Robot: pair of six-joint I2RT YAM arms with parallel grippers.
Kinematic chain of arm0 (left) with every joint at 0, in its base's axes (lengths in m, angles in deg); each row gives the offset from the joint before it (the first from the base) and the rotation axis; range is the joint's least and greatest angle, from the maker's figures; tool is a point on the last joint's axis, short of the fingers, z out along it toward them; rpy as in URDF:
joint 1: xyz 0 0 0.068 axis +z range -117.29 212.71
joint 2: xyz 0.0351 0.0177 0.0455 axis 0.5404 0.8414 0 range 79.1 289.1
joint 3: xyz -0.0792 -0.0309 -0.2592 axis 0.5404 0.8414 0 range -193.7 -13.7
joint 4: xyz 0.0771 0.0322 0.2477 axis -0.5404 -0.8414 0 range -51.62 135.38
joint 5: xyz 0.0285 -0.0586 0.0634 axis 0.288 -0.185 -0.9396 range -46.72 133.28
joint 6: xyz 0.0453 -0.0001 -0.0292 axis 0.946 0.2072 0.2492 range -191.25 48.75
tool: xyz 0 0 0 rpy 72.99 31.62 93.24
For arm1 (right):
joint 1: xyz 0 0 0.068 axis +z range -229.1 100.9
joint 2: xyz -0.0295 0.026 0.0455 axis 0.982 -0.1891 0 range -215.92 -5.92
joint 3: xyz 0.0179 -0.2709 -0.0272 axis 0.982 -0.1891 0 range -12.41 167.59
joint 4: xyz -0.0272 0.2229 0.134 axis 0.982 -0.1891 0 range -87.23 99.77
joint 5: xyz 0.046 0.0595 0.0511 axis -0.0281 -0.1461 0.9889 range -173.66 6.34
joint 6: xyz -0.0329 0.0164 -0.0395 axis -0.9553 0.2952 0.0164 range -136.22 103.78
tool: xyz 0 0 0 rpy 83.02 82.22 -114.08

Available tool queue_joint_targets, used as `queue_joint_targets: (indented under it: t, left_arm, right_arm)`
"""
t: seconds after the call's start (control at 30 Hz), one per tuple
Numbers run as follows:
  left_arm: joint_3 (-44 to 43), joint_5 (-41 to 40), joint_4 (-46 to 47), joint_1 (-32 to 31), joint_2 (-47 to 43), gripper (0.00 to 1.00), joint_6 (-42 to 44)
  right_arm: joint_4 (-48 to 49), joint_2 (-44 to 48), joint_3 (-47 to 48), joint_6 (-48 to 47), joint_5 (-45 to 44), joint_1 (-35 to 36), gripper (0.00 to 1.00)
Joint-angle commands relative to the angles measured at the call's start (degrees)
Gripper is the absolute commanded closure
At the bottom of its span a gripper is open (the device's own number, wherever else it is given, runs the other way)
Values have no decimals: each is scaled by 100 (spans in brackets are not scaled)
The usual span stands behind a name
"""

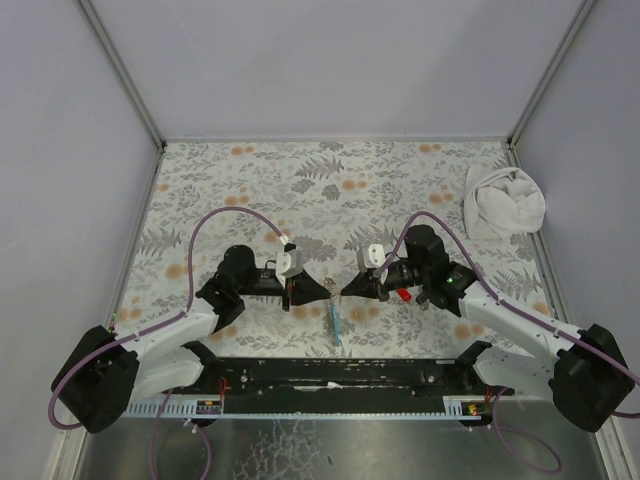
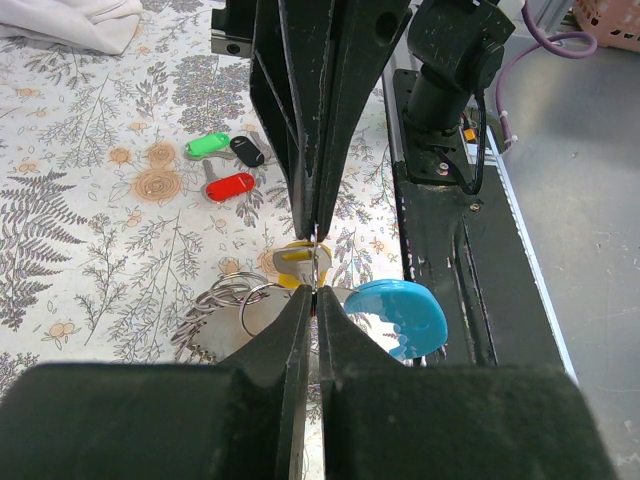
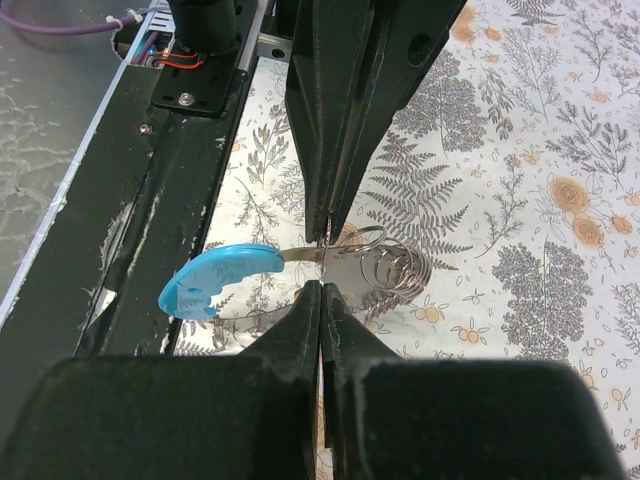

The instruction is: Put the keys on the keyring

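Keyring (image 3: 215,280) raised over the floral table (image 1: 200,180), grey walls (image 1: 60,150) around.
Left gripper (image 2: 315,295) and right gripper (image 3: 320,290) meet tip to tip at its metal part, jaws pressed together; which one pinches it cannot be told. Only the left wrist view shows the yellow key (image 2: 298,262), red key (image 2: 230,186), green key (image 2: 208,146) and black key (image 2: 247,151) together.

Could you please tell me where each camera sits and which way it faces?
Top external: above and behind, looking down on the table; left arm and right arm show whole, left gripper and right gripper tip to tip.
Left wrist: on the left arm, facing rightward past the keyring toward the white cloth; own fingers below.
Right wrist: on the right arm, facing leftward over the keyring; own fingers below.
Shared: both wrist views show the keyring's blue tag.
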Motion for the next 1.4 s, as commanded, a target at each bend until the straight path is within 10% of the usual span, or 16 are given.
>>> queue_joint_targets:
  t: [0.0,1.37]
  left_arm:
    - [-70,59,299,30,32,100,-1]
    - [-41,69,341,30,-45,100,-30]
  right_arm:
    - [247,-11,226,24,274,28,100]
    - [172,60,202,54,-51,28,100]
